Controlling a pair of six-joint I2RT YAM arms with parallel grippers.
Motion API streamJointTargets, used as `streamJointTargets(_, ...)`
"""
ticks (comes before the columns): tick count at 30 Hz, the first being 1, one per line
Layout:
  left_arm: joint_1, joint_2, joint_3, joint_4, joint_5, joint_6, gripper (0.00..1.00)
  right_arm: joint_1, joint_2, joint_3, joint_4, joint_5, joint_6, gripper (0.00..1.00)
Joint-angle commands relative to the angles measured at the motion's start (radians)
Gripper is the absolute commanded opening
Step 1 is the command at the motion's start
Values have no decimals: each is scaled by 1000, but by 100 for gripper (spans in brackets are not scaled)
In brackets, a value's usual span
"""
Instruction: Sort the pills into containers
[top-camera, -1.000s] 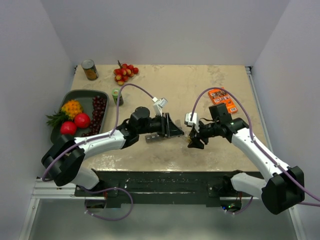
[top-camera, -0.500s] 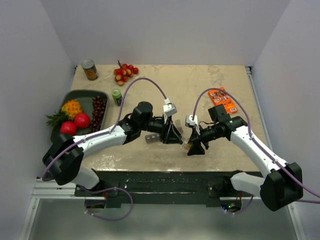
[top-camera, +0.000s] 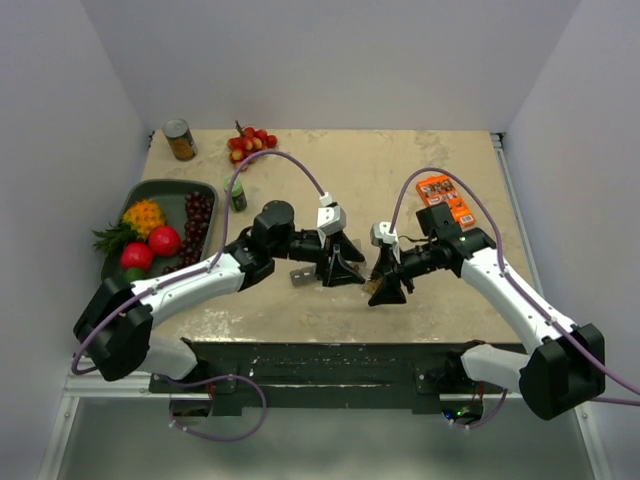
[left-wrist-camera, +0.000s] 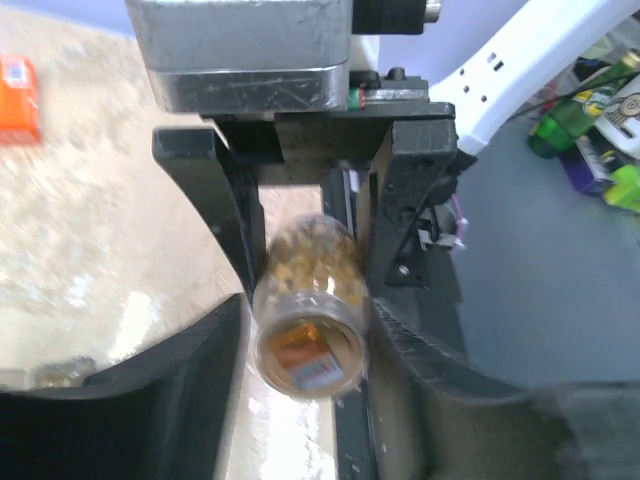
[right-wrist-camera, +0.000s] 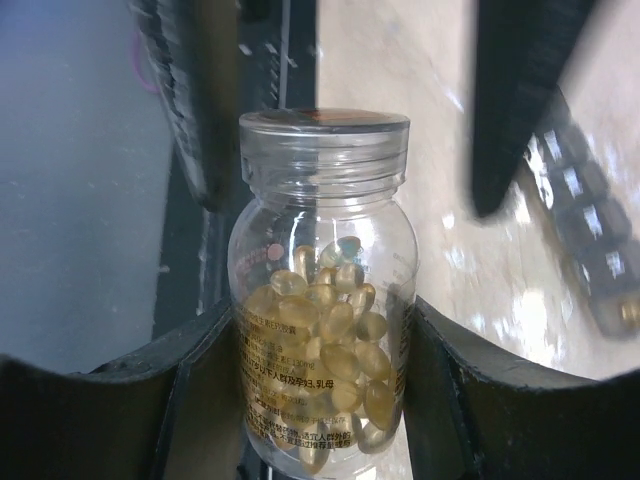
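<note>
Straddling the cap (right-wrist-camera: 324, 135), room each side, left fingers (right-wrist-camera: 515, 100) gape (wide); right fingers (right-wrist-camera: 150, 400) clamp the bottle (right-wrist-camera: 322, 250) of pills (right-wrist-camera: 325, 350).

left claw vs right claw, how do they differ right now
The right claw is shut on the pill bottle; the left claw is open and holds nothing. The right claw grips the bottle's body; the left claw's fingers stand either side of its lid, not clamped. Shared: both are black and meet over the middle of the table.

A clear bottle (left-wrist-camera: 306, 330) of yellowish pills (left-wrist-camera: 305, 262) is pinched by its sides between the fingers of the right gripper (left-wrist-camera: 318, 285).
</note>
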Motion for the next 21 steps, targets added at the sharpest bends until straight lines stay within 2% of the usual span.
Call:
streamJointTargets(1, 15, -40, -22, 168, -111, -38, 67, 23, -28, 59, 53, -177, -27, 0)
streamJointTargets(5, 21, -74, -43, 182, -118, -52, 71, 21, -28, 57, 56, -166, -29, 0)
streamJointTargets(6, 26, -87, -50, 182, -120, -55, 77, 21, -28, 57, 54, -165, -29, 0)
streamJointTargets(11, 50, -155, -102, 214, -140, -100, 83, 23, -36, 56, 44, -134, -50, 0)
streamJointTargets(12, 54, -182, -112, 223, -146, -112, 99, 21, -37, 56, 41, -130, -53, 0)
streamJointTargets(21, 69, -279, -180, 257, -141, -166, 99, 23, -39, 47, 50, -105, -55, 0)
